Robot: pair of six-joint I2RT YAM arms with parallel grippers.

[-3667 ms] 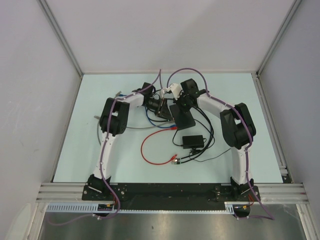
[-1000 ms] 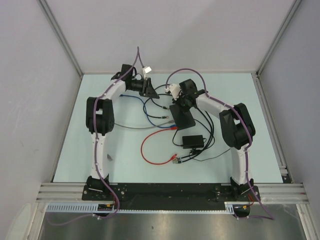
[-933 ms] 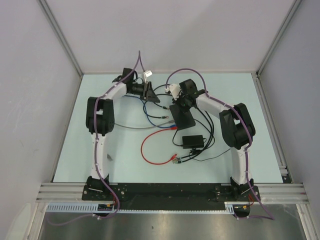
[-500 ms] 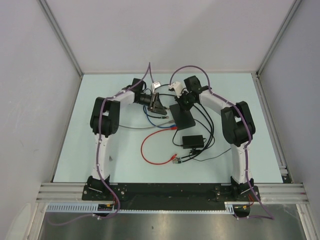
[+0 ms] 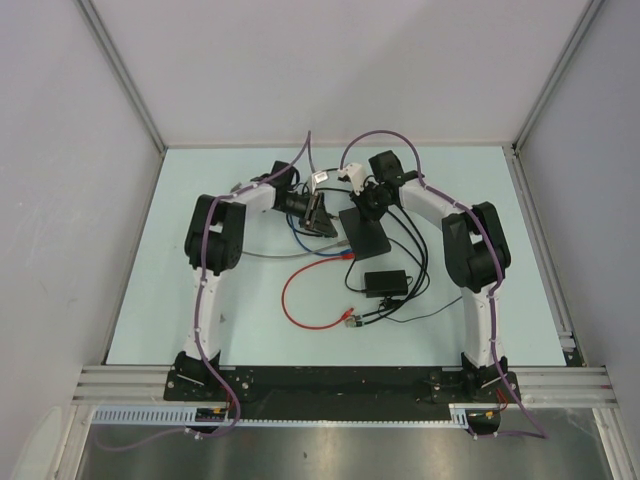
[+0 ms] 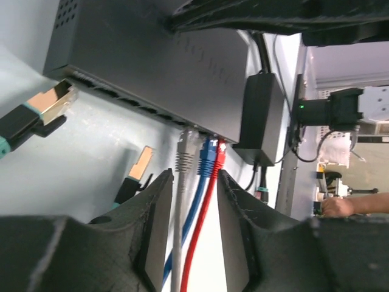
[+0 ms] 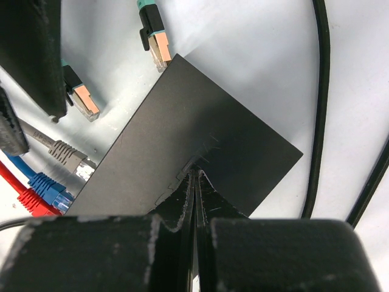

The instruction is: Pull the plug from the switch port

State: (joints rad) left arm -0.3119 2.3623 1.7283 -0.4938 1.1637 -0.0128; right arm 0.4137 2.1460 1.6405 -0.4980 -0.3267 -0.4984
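The switch (image 5: 365,233) is a flat black box lying mid-table; it also shows in the left wrist view (image 6: 152,55) and the right wrist view (image 7: 200,140). A grey plug (image 6: 185,146), a blue plug (image 6: 206,159) and a red plug (image 6: 220,151) sit in sockets along its edge. My left gripper (image 6: 193,182) is open, with the three cables running between its fingers just short of the plugs. My right gripper (image 7: 196,173) is shut, its tips resting on the switch's top.
Two loose teal plugs with gold tips (image 6: 36,112) (image 6: 137,173) lie beside the switch. A smaller black box with thin leads (image 5: 385,282) lies nearer the bases. A red cable (image 5: 292,295) loops over the table; black leads run to the right.
My left arm has swung from the back left of the table down to the switch's socket edge. My right gripper has stayed on the switch.
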